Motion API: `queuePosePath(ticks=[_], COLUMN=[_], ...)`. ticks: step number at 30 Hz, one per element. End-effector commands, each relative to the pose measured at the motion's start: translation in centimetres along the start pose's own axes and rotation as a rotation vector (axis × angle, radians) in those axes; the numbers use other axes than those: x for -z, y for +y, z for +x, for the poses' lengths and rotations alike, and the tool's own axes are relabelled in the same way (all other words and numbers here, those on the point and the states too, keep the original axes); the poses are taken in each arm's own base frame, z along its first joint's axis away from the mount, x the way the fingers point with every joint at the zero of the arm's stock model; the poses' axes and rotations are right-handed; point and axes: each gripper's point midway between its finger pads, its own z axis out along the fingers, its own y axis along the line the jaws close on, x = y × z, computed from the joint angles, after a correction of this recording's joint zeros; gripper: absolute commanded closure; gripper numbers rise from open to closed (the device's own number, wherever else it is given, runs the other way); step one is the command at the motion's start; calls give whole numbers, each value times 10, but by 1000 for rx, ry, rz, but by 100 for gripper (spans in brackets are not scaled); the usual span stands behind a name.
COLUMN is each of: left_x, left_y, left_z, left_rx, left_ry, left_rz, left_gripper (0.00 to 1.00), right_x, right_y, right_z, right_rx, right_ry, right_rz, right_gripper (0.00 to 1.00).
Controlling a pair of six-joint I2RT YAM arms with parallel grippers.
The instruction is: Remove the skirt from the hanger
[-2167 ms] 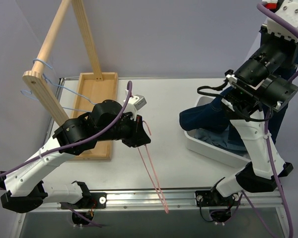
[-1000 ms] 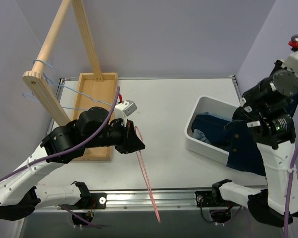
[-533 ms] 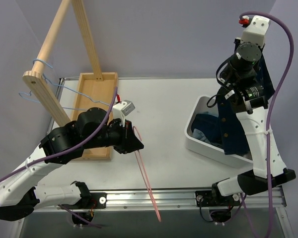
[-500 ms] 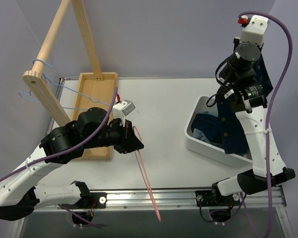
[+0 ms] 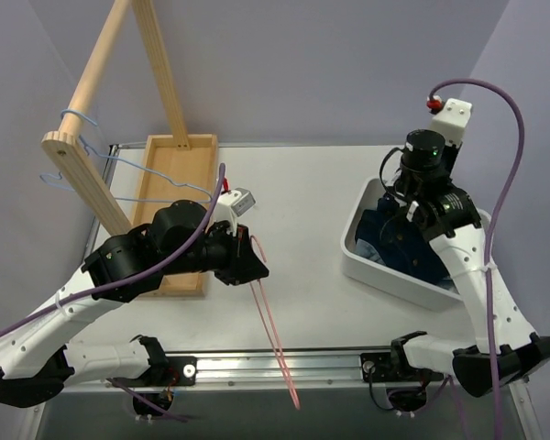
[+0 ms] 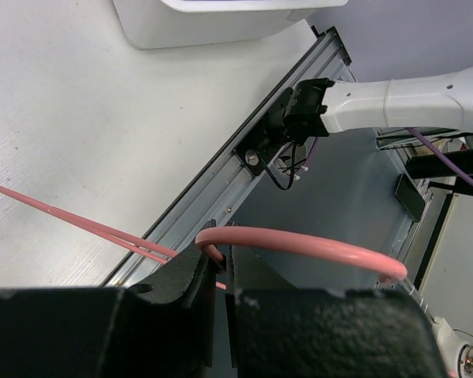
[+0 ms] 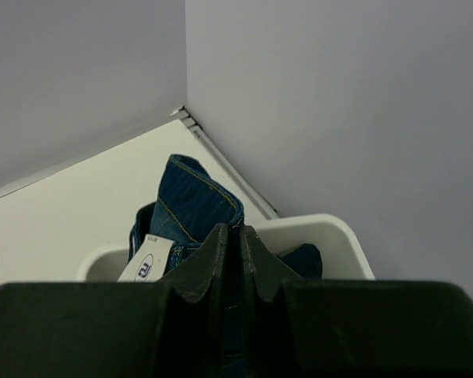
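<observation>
Skirt off the hanger; right arm now down over the bin.

Half a second ago the right gripper held the skirt high, hanging above the bin; it has since dropped, jaws clamped on the denim, most of the cloth lying inside the bin. Left gripper is pinched on the bare hanger's hook, unmoved, wire trailing past the near table edge. Judgement: removal done; only release of the skirt remains.
</observation>
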Motion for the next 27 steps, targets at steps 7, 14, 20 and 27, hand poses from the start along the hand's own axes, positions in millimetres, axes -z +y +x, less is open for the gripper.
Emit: queuePosePath(ticks=[7, 14, 20, 27], left_x=[8, 13, 10, 0], left_y=[-13, -18, -13, -11], left_z=[-14, -24, -33, -36], left_rx=[-2, -11, -38, -45], left_ry=[-70, -94, -122, -123], left_rz=[50, 54, 15, 2], left_gripper=[98, 98, 98, 98], right_x=[49, 68, 78, 89], right_y=[-5, -9, -17, -11], right_z=[95, 181, 221, 178], right_rx=[-238, -57, 31, -79], right_ry=[332, 596, 699, 643], right_rz=[-114, -81, -53, -175], right_gripper=[100, 100, 100, 41])
